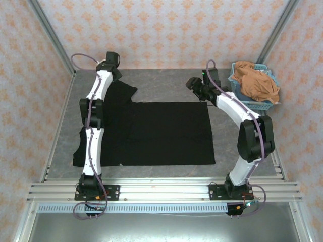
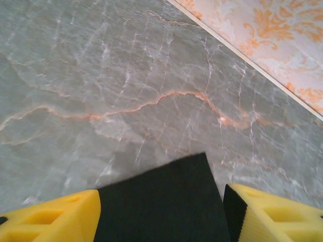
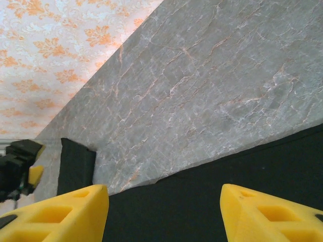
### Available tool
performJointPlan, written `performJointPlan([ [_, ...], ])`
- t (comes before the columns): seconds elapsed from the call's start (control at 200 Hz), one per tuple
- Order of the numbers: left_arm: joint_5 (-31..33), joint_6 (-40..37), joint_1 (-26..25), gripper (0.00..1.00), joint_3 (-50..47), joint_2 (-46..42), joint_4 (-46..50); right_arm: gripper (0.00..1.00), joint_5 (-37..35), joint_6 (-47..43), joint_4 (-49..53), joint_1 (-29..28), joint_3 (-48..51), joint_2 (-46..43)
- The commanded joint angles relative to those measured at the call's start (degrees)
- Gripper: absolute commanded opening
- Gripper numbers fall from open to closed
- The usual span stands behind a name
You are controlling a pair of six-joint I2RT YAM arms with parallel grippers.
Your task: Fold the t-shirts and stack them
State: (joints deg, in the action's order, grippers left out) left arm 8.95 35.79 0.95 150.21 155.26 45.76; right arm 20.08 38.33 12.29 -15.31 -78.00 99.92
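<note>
While the large black fabric t-shirt [image 1: 166,133] lay flat on the grey marble table [image 1: 166,85], left gripper [image 2: 161,201] straddled its sleeve tip, right gripper [image 3: 164,201] hung over its far edge. Both stood partly open, gripping nothing.

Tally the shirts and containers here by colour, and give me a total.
Black t-shirt: 1
Orange-tan t-shirt: 1
Dark-blue t-shirt: 1
Light-blue basket: 1
Total: 4

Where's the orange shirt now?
Top view, far right: orange shirt heaped in the blue basket at the back-right corner of the table, apart from the black shirt spread mid-table.
</note>
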Motion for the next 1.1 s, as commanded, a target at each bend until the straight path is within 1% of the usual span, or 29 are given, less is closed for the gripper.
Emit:
performJointPlan([
  [0.0, 1.51, 1.65, 1.07, 0.69, 7.53, 5.24, -0.76, 0.60, 0.88, 1.31, -2.19, 0.03, 1.44, -2.52],
  [0.05, 0.06, 2.32, 1.16, 0.69, 9.19, 7.05, -0.37, 0.60, 0.92, 1.38, -2.29, 0.13, 2.31, -3.16],
  [0.185, -2.16, 3.57, 0.66, 0.68, 8.18, 7.98, 3.26, 0.60, 1.77, 1.74, -2.86, 0.05, 4.04, -3.44],
  [0.32, -3.33, 4.15, 0.37, 0.66, 8.09, 8.61, 11.68, 0.60, 2.91, 2.76, -4.11, 0.06, 4.87, -2.56],
  [0.475, -7.30, 3.67, -0.45, 0.62, 7.60, 8.92, 22.09, 0.60, 3.55, 2.99, -4.42, 0.09, 4.19, -1.45],
  [0.585, -7.00, 1.04, -1.97, 0.60, 5.62, 8.25, 26.05, 0.60, 4.03, 2.87, -4.46, 0.10, 3.93, -0.63],
  [0.691, -5.18, 0.75, -2.34, 0.57, 3.71, 7.24, 27.93, 0.60, 4.12, 2.81, -4.41, 0.04, 4.21, -0.43],
  [0.761, -3.92, 0.31, -2.35, 0.50, 2.63, 6.64, 27.33, 0.60, 3.65, 2.56, -4.07, 0.02, 4.42, -0.44],
  [0.876, -3.20, 0.33, -1.83, 0.27, 3.13, 6.58, 26.27, 0.59, 1.00, 1.46, -0.54, 0.32, 3.55, 0.07],
  [0.916, -2.75, 0.17, -1.74, 0.22, 3.71, 6.34, 25.84, 0.59, -0.30, 1.23, 1.58, 0.56, 2.72, 0.63],
  [0.996, -2.63, 0.00, -1.74, 0.12, 4.26, 4.93, 24.65, 0.58, -5.14, 1.17, 7.95, 0.93, -0.12, 2.37],
  [1.056, -2.54, -0.24, -1.83, 0.01, 3.81, 3.02, 23.43, 0.57, -9.36, 1.66, 13.36, 1.40, -2.75, 4.30],
  [1.096, -2.47, -0.36, -1.98, 0.00, 3.08, 1.43, 22.62, 0.56, -11.56, 1.94, 16.27, 1.75, -4.40, 5.82],
])
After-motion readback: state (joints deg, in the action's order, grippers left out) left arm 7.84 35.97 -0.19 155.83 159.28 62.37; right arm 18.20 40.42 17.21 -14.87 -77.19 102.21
